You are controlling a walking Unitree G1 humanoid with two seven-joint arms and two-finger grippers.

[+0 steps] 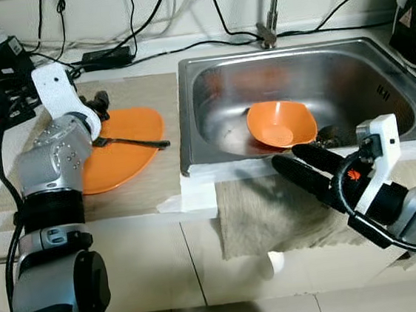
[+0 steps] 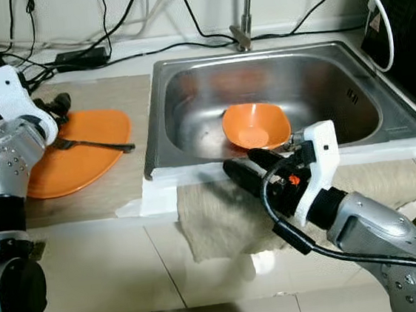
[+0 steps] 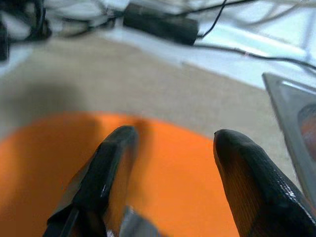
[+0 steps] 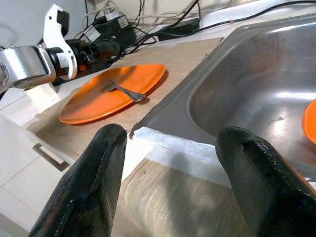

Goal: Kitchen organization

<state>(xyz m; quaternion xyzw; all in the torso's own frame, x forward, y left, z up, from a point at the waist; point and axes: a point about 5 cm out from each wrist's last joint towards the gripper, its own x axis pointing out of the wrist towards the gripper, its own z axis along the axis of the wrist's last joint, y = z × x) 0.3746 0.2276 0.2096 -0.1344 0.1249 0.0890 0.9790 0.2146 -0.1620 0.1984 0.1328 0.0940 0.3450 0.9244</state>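
Closest to you is the right gripper (image 2: 250, 168), hovering at the front edge of the sink (image 1: 380, 93) with its jaws spread wide and nothing between them; in the right wrist view its two black fingers (image 4: 94, 177) frame the sink's white-taped front rim and the beige cloth (image 1: 273, 212) draped over the surface edge just below it. Inside the sink, near the front wall, sits an orange bowl (image 1: 281, 124), tilted a little, just beyond your right fingertips and not touching them. Your left gripper (image 3: 170, 163) is over on the far side from the sink, down over the orange plate (image 1: 129, 146) that lies on the beige mat (image 1: 149, 95) beside the sink; its jaws stand well apart and grip nothing, with plate showing between the fingers (image 3: 98, 182). A fork (image 1: 128, 142) lies across that plate, tines toward the left gripper and handle pointing at the sink. Neither finger touches the fork. Behind the sink the tap's stem (image 1: 271, 11) rises from the back rim, and black cables (image 1: 142, 29) trail along the surface at the wall behind the plate.
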